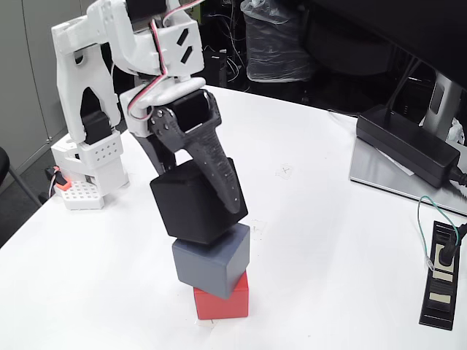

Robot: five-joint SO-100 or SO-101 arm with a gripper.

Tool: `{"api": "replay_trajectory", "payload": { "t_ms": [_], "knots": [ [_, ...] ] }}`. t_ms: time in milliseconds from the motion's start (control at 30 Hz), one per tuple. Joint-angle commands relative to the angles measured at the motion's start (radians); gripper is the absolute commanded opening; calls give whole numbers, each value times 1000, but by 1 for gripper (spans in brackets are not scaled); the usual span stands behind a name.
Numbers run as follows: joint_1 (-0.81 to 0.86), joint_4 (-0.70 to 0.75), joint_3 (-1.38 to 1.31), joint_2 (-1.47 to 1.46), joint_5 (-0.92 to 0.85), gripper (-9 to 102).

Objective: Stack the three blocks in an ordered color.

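Tilted black block (191, 200) atop grey block (212, 261)

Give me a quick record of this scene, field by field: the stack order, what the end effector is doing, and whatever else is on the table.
stack bottom: red block, on the white table
stack middle: grey block, turned slightly off the red one
stack top: black block, tilted, resting on the grey one
end effector: closed on the black block, one finger down its front face
table's left edge: white perforated brick with orange tab
table's right side: black power adapter; black power strip
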Motion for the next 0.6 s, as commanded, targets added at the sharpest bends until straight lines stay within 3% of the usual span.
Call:
{"api": "replay_trajectory", "payload": {
  "t_ms": [0,400,567],
  "knots": [
    [9,0,-5,0,-9,-1],
    [9,0,-5,0,-9,-1],
    [9,0,-5,0,-9,9]
  ]
}}
